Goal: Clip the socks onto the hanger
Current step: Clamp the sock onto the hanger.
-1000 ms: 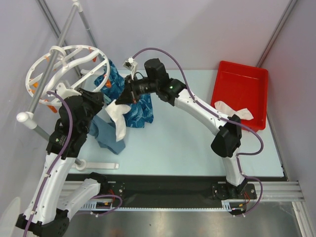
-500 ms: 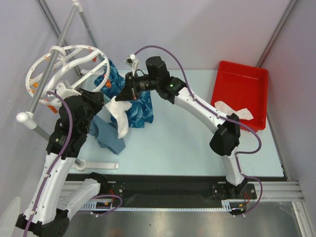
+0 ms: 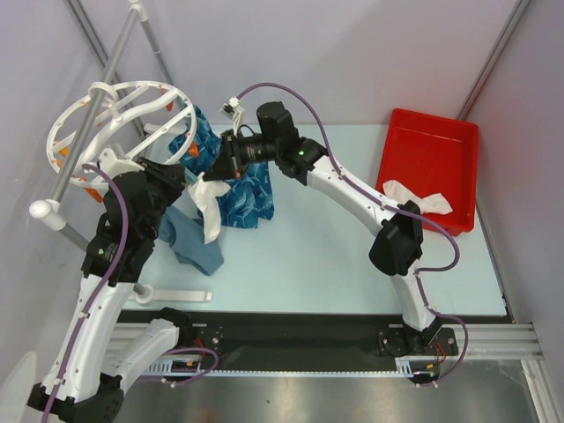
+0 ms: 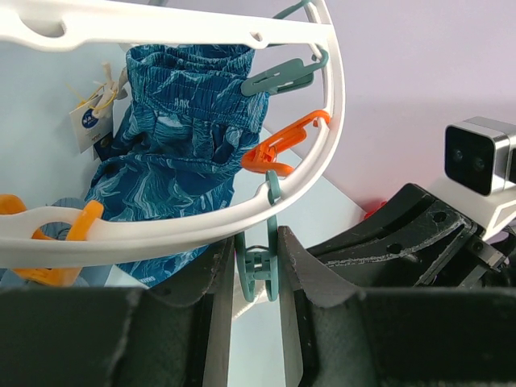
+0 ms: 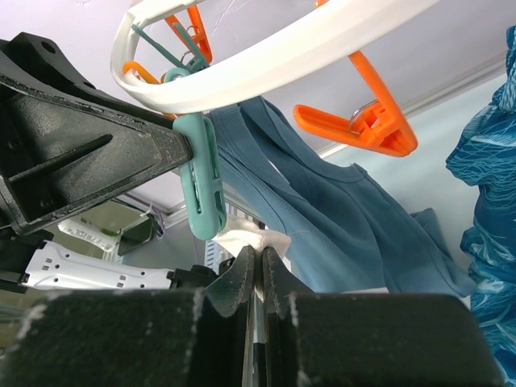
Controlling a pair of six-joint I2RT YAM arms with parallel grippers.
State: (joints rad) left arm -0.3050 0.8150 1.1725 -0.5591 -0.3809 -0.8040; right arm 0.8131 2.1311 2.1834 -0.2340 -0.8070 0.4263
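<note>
Now: white sock (image 3: 209, 207) hangs crumpled near white hanger (image 3: 145, 85).

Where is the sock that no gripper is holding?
In the top view, that sock lies in the red tray on the table's right side, toward the tray's near end.

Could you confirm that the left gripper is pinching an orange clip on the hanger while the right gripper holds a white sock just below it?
Not quite: the clip in the left gripper is teal, not orange, as the left wrist view shows; the orange clips hang further along the hanger rim. The right gripper does hold a white sock just below it.
</note>
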